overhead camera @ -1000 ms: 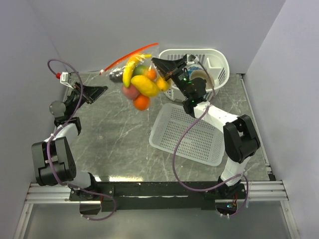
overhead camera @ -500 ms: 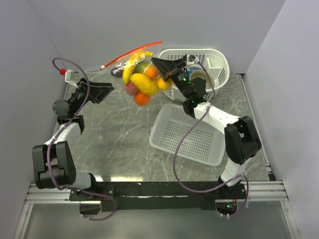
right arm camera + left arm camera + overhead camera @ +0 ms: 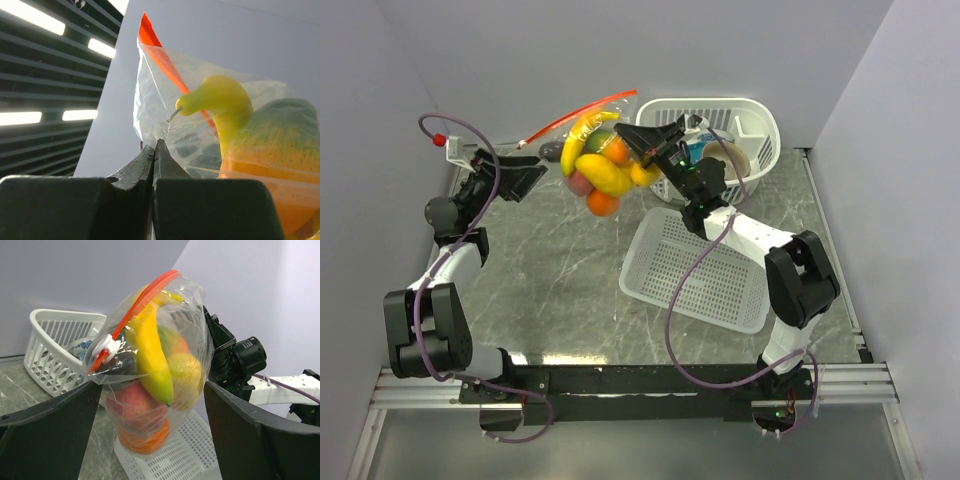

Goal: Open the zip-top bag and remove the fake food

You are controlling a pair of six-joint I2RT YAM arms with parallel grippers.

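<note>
1. Grey marble table [image 3: 560, 285] below; the zip-top bag [image 3: 592, 150] hangs upper centre of the top view, fake food [image 3: 152, 357] bulging inside
2. Best move, I'd say: left gripper [image 3: 532, 183] takes the white slider [image 3: 107, 347] squarely, then runs along the red strip [image 3: 142, 297]
3. That left gripper gapes wide, touching nothing; right gripper [image 3: 156, 145] is clenched on the bag's clear film

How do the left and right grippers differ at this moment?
The left gripper is open and empty, while the right gripper is shut on the edge of the zip-top bag. The left gripper faces the bag from the side; the right gripper holds it up off the table. Both are raised near the bag.
</note>
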